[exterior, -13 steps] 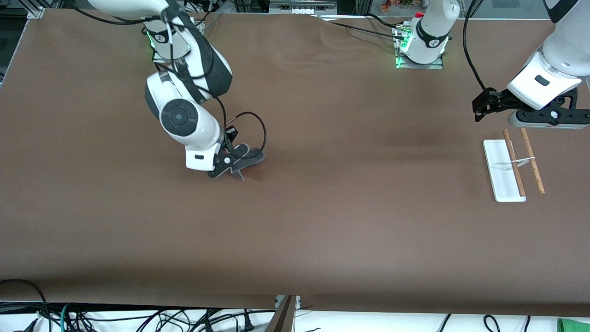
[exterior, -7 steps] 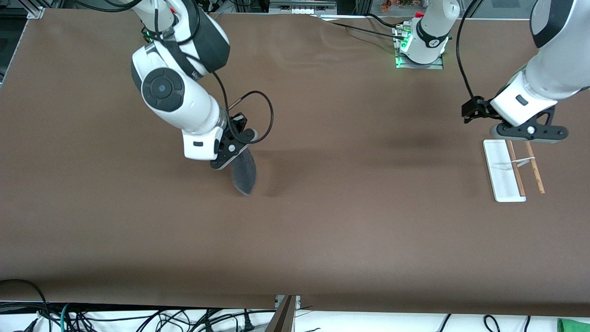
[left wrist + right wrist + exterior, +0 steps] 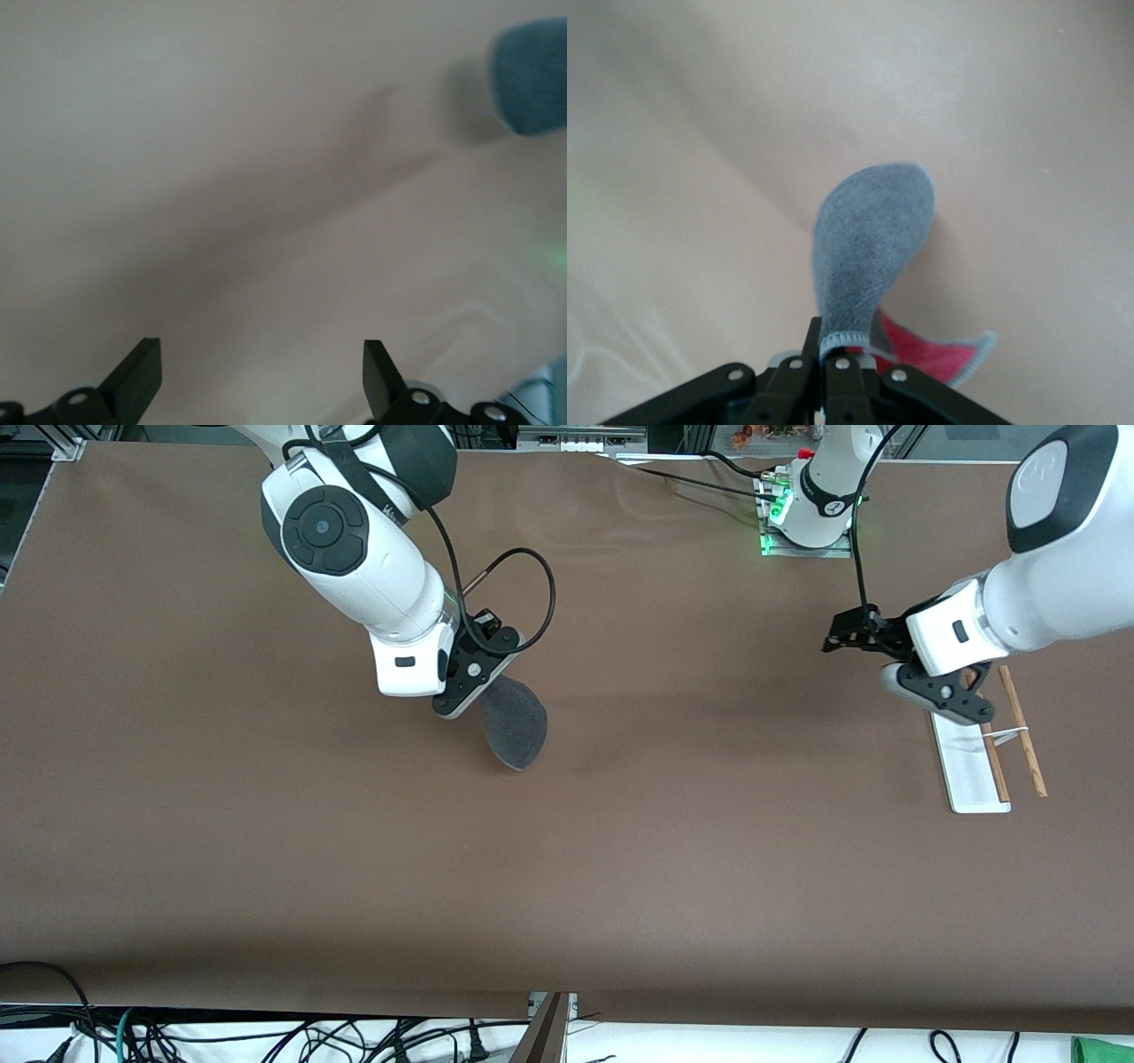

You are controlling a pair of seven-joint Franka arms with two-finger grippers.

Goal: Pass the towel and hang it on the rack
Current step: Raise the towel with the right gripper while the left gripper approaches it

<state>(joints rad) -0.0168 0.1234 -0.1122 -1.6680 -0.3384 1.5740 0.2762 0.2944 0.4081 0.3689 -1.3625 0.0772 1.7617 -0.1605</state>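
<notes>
Front view: towel held up at centre-left of the frame, receiving gripper waiting open at the right edge.

Largest first: the table fills the frame; the right arm, coming from the upper left, carries the right gripper pinched shut on one corner of the towel, which hangs clear over the table's middle, its long axis trailing down toward the lower right, grey side showing, a red flap visible in the right wrist view. The left gripper, fingers spread wide and empty, hovers over the upper end of the rack at the right of the frame. The towel lies well apart from those open fingers, so the handover likely needs both arms to close the gap.
</notes>
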